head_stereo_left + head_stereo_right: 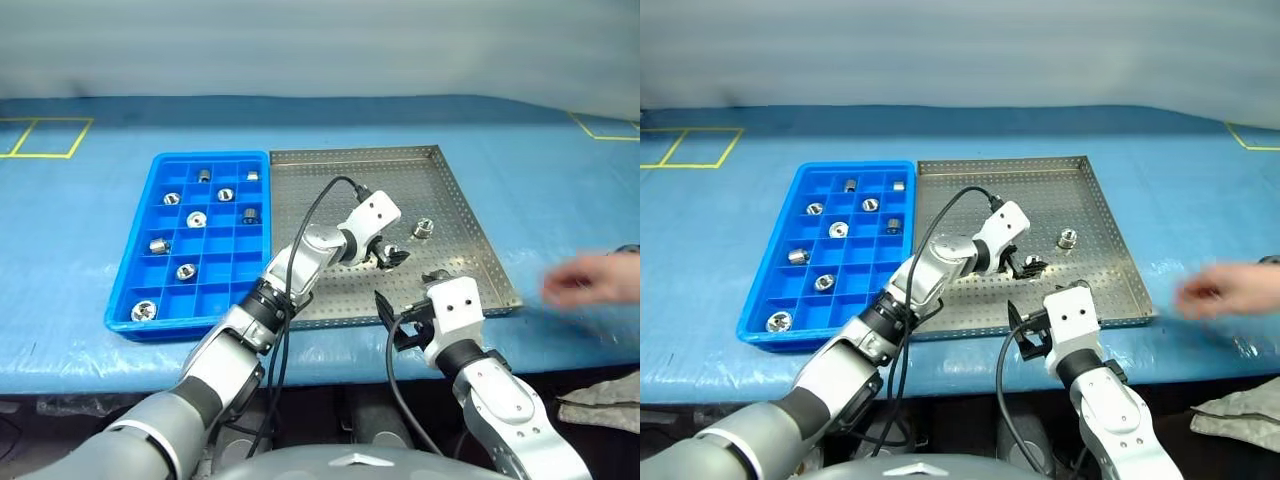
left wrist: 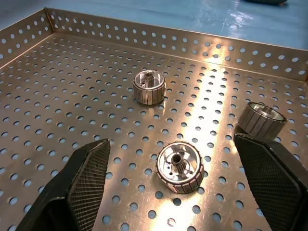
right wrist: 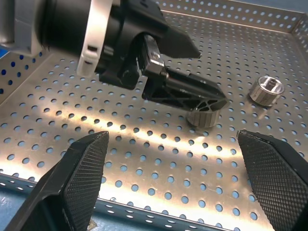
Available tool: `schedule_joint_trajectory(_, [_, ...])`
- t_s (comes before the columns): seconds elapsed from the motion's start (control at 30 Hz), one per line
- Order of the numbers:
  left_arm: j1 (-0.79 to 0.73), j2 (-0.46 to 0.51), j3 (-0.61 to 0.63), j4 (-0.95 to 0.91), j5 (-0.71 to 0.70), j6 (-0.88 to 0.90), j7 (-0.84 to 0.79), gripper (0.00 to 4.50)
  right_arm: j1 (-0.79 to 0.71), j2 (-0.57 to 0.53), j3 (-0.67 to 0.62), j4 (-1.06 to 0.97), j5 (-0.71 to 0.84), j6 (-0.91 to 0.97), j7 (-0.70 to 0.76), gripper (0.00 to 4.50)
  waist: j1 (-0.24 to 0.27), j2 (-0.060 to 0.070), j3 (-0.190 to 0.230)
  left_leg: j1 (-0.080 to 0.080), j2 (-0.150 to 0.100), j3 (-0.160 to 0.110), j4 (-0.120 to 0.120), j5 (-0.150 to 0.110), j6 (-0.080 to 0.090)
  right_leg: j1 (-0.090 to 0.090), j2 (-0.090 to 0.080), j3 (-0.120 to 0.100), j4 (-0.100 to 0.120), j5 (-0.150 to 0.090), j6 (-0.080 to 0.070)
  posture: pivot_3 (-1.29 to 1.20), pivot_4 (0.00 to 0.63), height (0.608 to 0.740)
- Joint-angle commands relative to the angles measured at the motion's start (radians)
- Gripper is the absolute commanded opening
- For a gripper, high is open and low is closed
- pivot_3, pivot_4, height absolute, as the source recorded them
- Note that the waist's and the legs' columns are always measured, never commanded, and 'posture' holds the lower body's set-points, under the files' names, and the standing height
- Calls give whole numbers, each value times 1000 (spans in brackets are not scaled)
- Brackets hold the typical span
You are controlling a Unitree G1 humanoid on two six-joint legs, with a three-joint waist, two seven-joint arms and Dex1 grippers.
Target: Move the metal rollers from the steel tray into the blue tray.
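The steel tray [image 1: 330, 180] lies in the middle of the blue table, with the blue tray [image 1: 225, 272] right beside it on the left. Several metal rollers sit in the blue tray's compartments, such as one [image 1: 196, 219]. My left gripper [image 2: 172, 142] is open low over the steel tray's floor. One roller [image 2: 179, 167] stands between its fingers, a second [image 2: 261, 120] lies by one fingertip, and a third [image 2: 149, 86] lies farther off. My right gripper [image 3: 173, 136] is open over the steel tray's front edge, empty, facing the left gripper [image 3: 183, 91].
A person's hand [image 1: 585, 280] moves over the table right of the steel tray. Yellow tape marks [image 1: 45, 138] lie at the table's far corners. A grey cloth [image 1: 600, 405] lies below the table's front edge at the right.
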Motion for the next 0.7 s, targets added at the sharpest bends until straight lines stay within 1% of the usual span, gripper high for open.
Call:
schedule_joint_trajectory(0.03, [-34,-26,11,48,25,-49,15,4457,1,6,6,-43,-8,-19,-11,4500,-5,0,0,0,0,0,0,0,0,0,0,0,0,0,0,-200,150,740])
schedule_joint_trajectory(0.23, [-22,-30,10,80,42,-59,7,4457,-16,3,11,-28,-8,-22,-9,4500,-6,0,0,-1,0,1,-2,0,0,-2,0,1,0,0,0,-186,150,740])
schedule_joint_trajectory(0.7, [5,-22,17,53,60,-47,-10,4457,-55,-13,11,-4,1,-20,16,4500,-2,0,0,-1,-1,1,-2,0,0,-2,-1,1,0,0,0,-153,150,740])
